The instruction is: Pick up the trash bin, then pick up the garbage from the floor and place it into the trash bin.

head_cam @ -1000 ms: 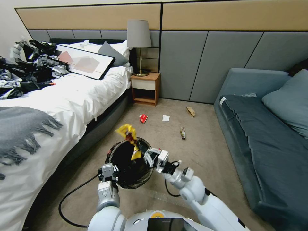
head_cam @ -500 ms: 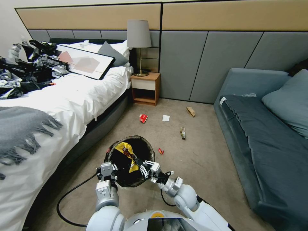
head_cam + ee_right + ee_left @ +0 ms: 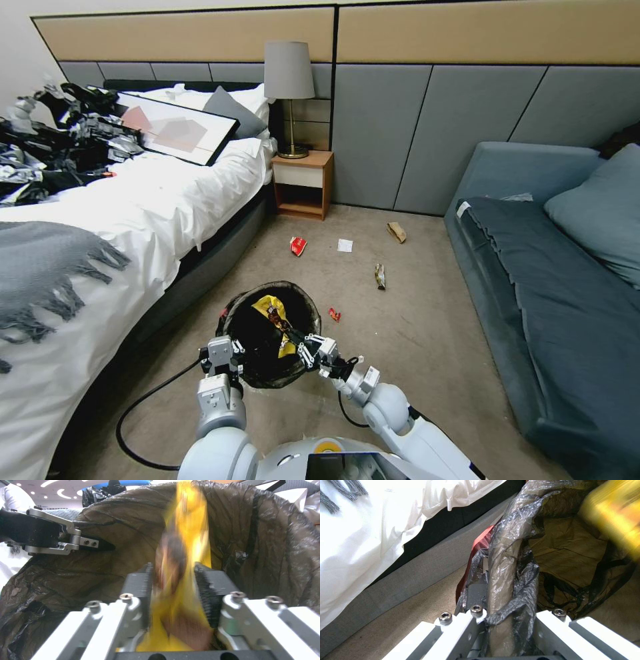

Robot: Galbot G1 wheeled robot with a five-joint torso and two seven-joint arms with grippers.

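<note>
The trash bin (image 3: 235,319), lined with a black bag, hangs just above the carpet in front of me. My left gripper (image 3: 225,351) is shut on its near rim (image 3: 504,562); the left wrist view shows the bagged rim pinched between the fingers. My right gripper (image 3: 309,348) reaches over the bin's right rim and is opening on a yellow wrapper (image 3: 272,311) (image 3: 186,530) that stands inside the bin's mouth. Garbage lies on the floor beyond: a red wrapper (image 3: 298,246), a white scrap (image 3: 345,245), a brown paper bag (image 3: 397,231), a dark wrapper (image 3: 380,275) and a small red piece (image 3: 334,315).
A bed (image 3: 133,200) with white sheets runs along the left, close to the bin. A blue-grey sofa (image 3: 547,280) lines the right. A nightstand (image 3: 301,183) with a lamp stands at the far wall. A black cable (image 3: 143,407) loops on the carpet by my left arm.
My right gripper came down and back toward me, bringing the yellow wrapper from above the rim into the bin's mouth. The small red piece on the floor came into sight behind it.
</note>
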